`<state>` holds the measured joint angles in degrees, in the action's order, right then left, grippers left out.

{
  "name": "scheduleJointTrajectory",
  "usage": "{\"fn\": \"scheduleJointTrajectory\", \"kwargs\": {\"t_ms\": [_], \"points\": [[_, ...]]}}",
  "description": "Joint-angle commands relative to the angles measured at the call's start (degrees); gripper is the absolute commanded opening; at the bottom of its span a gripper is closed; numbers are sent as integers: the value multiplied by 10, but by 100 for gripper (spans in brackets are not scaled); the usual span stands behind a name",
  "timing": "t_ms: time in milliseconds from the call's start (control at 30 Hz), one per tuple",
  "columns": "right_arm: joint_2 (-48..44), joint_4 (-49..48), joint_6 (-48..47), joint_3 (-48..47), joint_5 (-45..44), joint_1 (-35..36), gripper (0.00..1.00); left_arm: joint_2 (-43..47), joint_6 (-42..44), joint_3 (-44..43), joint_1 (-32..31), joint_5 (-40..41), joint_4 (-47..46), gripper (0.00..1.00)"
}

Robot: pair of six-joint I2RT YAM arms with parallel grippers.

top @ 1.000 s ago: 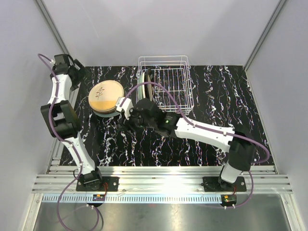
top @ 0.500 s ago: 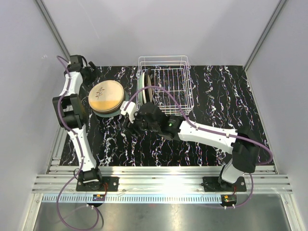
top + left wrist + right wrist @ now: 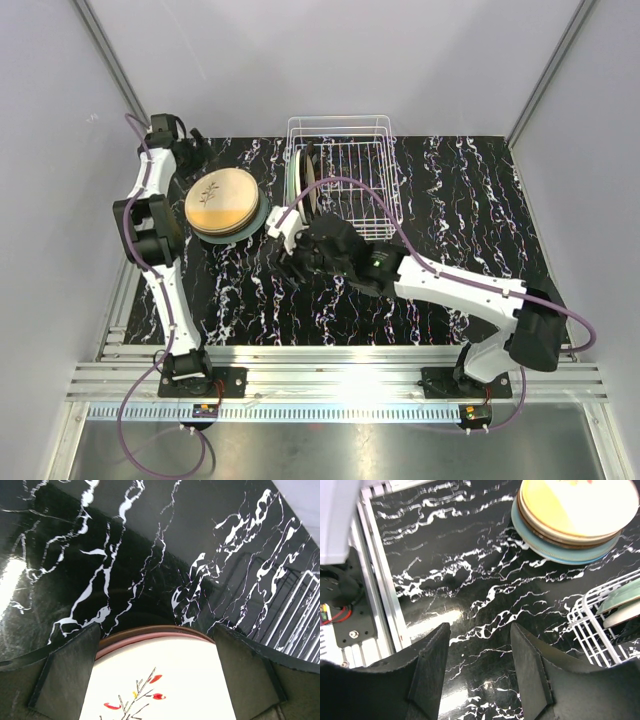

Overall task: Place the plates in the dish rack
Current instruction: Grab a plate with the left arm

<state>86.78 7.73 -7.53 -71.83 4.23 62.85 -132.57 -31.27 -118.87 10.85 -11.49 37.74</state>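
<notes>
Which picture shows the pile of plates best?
The top view: the whole pile shows beside the rack. The left wrist view sees only part of the pile; the right wrist view cuts the pile off at its top edge.

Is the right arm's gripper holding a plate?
No: the right gripper is open, with only the black marbled tabletop showing in its gap.

My feed shows a bench [image 3: 480, 190] topped in glossy black stone veined with white. Plain pale grey walls [image 3: 330, 60] box it in at the back and both sides, with slim metal posts [image 3: 108, 58] along the back corners. Overhead light glares off the bench's near edge, where silver aluminium rails [image 3: 340, 378] lie. A brushed steel sheet [image 3: 340, 450] sits nearer still.
</notes>
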Motion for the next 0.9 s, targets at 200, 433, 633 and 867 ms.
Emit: {"fn": "scheduleJointTrajectory", "kwargs": {"t_ms": [200, 433, 633, 867], "points": [[-57, -28, 26, 35, 10, 3, 60, -11, 16, 2, -37, 0, 31, 99], [-57, -32, 29, 42, 10, 3, 60, 10, 33, 19, -47, 17, 33, 99], [-3, -18, 32, -17, 15, 3, 60, 23, 45, 42, -52, 11, 32, 99], [156, 69, 100, -225, -66, 1, 55, 68, 37, 124, -56, -14, 1, 99]]}}
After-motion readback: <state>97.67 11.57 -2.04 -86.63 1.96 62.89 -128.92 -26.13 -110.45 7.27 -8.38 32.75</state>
